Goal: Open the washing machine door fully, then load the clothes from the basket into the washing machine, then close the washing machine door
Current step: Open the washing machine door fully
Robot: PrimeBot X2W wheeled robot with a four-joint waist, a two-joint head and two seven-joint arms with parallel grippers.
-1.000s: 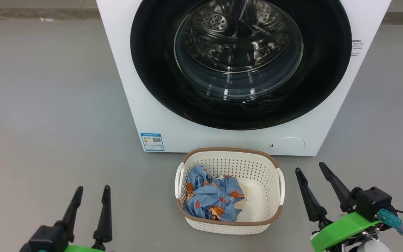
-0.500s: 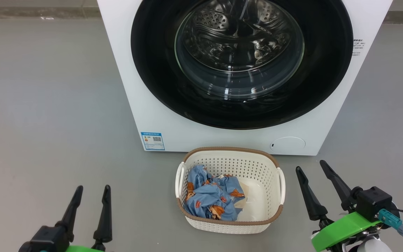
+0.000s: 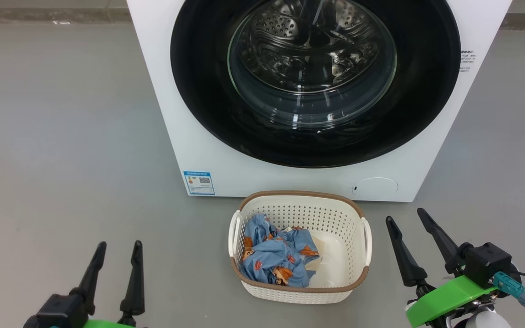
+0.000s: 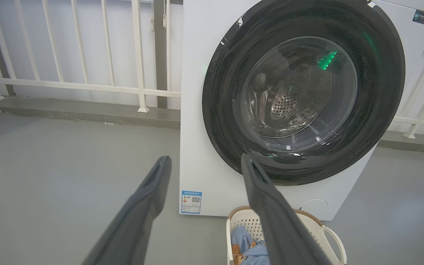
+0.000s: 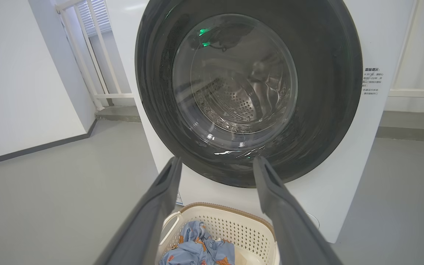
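Observation:
The white washing machine (image 3: 208, 150) (image 4: 204, 110) (image 5: 366, 154) faces me with its black-rimmed round door (image 3: 198, 91) (image 4: 226, 121) (image 5: 329, 110) shut flat against the front. On the floor before it stands the cream basket (image 3: 351, 228) (image 4: 326, 228) (image 5: 248, 232). A blue bundle of clothes (image 3: 274, 257) (image 4: 248, 250) (image 5: 201, 250) lies in the basket's left half. My left gripper (image 3: 117, 246) (image 4: 204, 160) hovers open at lower left, well left of the basket. My right gripper (image 3: 405, 215) (image 5: 215, 160) stands open just right of the basket.
Grey floor (image 3: 62, 136) spreads to both sides of the machine. A white railing (image 4: 87, 84) on a low kerb runs behind it. A white wall (image 5: 20, 81) stands off to the left in the right wrist view.
The head camera shifted slightly, so the machine and basket sit a touch higher and right. Both grippers stay open in nearly the same places.

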